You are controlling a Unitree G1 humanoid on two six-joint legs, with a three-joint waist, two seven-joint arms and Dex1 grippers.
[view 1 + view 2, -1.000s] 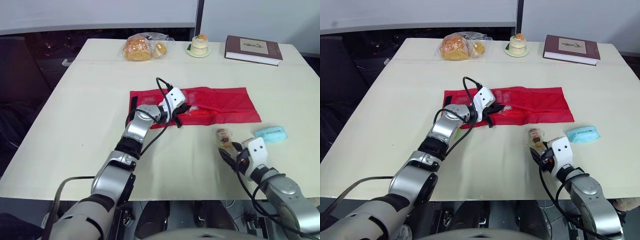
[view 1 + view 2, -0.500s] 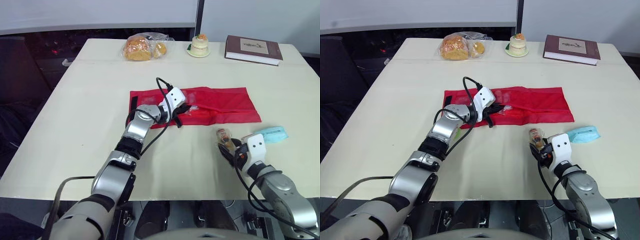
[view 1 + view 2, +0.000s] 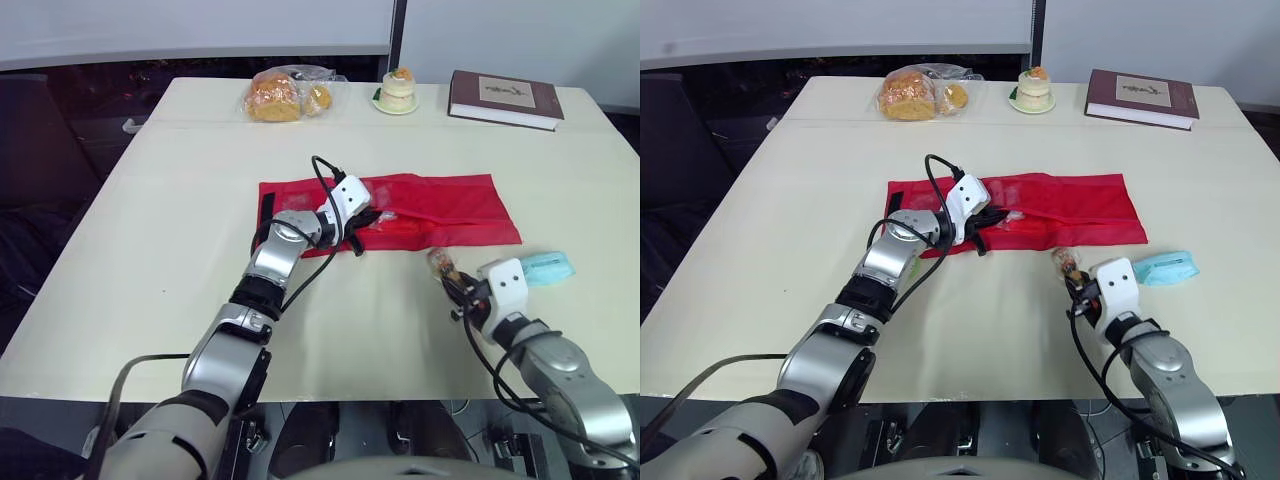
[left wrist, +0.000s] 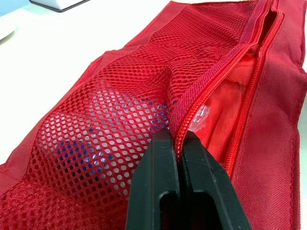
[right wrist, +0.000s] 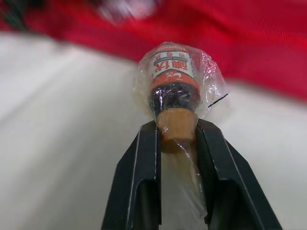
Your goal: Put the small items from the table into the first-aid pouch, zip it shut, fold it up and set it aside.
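Bottle (image 5: 172, 81) in clear wrap, gripped at one end by right hand (image 3: 455, 290), carried closer to red pouch (image 3: 440, 205) than a second ago. Left hand (image 4: 176, 139) clenched as before on the zipper edge, holding the mouth open. Probably next: insertion through that gap; blue mask (image 3: 545, 266) waiting on table (image 3: 180, 220).

The red mesh first-aid pouch (image 3: 430, 208) lies flat and unfolded mid-table, zipper open, with one lip of the opening pinched in the left gripper (image 4: 178, 137). A small brown bottle (image 5: 172, 86), orange-labelled and wrapped in clear plastic, is clamped by its cap in the right gripper (image 5: 176, 126) near the pouch's front edge. A light-blue face mask (image 3: 546, 267) lies on the table just to the bottle's right.
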